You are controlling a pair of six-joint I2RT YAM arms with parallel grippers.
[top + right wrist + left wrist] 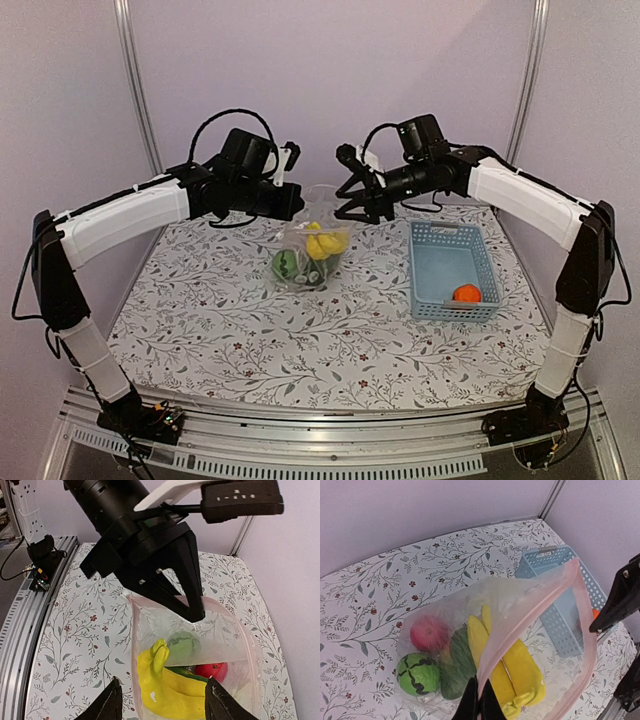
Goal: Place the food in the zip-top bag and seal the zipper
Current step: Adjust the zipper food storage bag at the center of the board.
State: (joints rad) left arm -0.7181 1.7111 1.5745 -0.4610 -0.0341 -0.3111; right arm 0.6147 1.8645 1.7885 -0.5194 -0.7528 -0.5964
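- The zip-top bag (308, 252) is at the middle of the table (200, 320). It hangs between my two arms with its mouth held up and its lower end down at the flowered cloth.
- The zipper (536, 609), a pinkish strip round the mouth, is not sealed. The mouth gapes wide in both wrist views.
- Inside the bag are the yellow bananas (512, 672), the red apple (429, 632), the green round one (417, 674) with dark stripes, and a dark green piece (459, 660) between them. They are all heaped together at the bottom.
- My left gripper (479, 687) has its jaws pinched together on the mouth edge of the bag, right on the zipper strip, and it carries that edge up.
- My right gripper (350, 207) is just beside the other side of the mouth with its jaws spread wide and nothing between them. In its own wrist view the bag sits between the two fingers (112, 702). I cannot tell whether either finger touches the plastic.
- The orange (466, 293) is outside the bag, in the near right corner of the light-blue basket (430, 262).
- That basket stands on the table to the right of the bag and apart from it.
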